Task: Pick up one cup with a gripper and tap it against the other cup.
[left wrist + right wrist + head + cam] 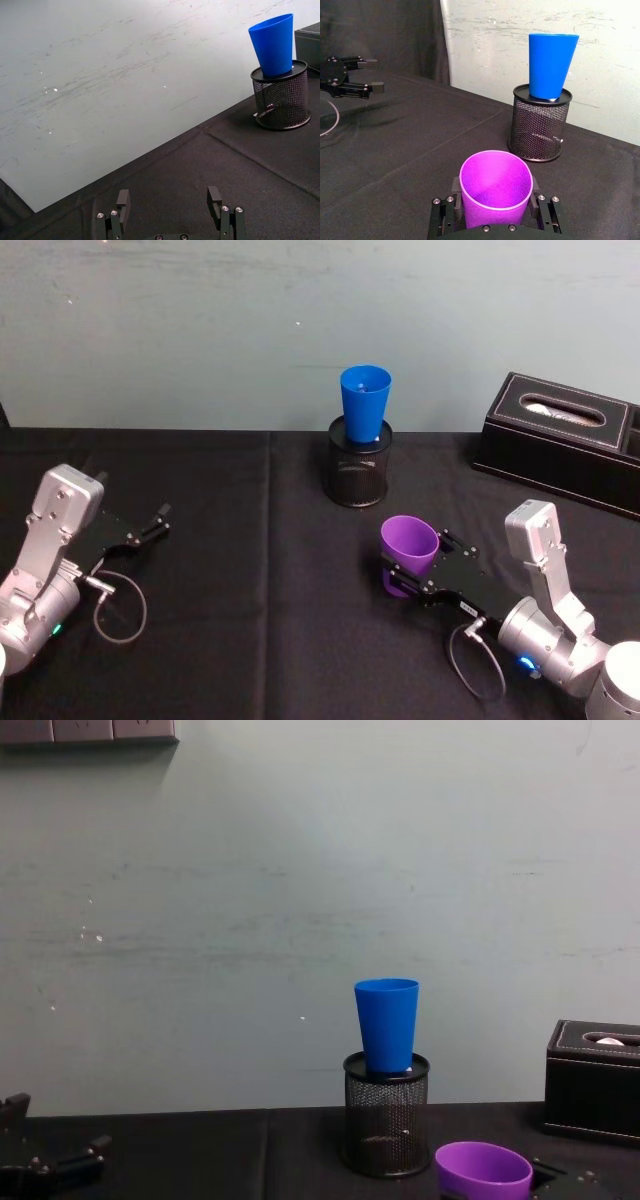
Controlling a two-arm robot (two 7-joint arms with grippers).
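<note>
Head view: mesh holder (358,478) under blue cup (365,400), beyond purple cup (410,545)

Scuffed pale wall (300,870), black tablecloth (250,640)

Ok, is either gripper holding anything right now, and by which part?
The right gripper holds the purple cup by its lower body, one finger on each side. The left gripper is open and empty.

The right black two-fingered claw (418,562), white-labelled, on its silver-grey arm, grips the purple plastic cup (408,540); the left black claw (158,522) sits low, fingers apart.
</note>
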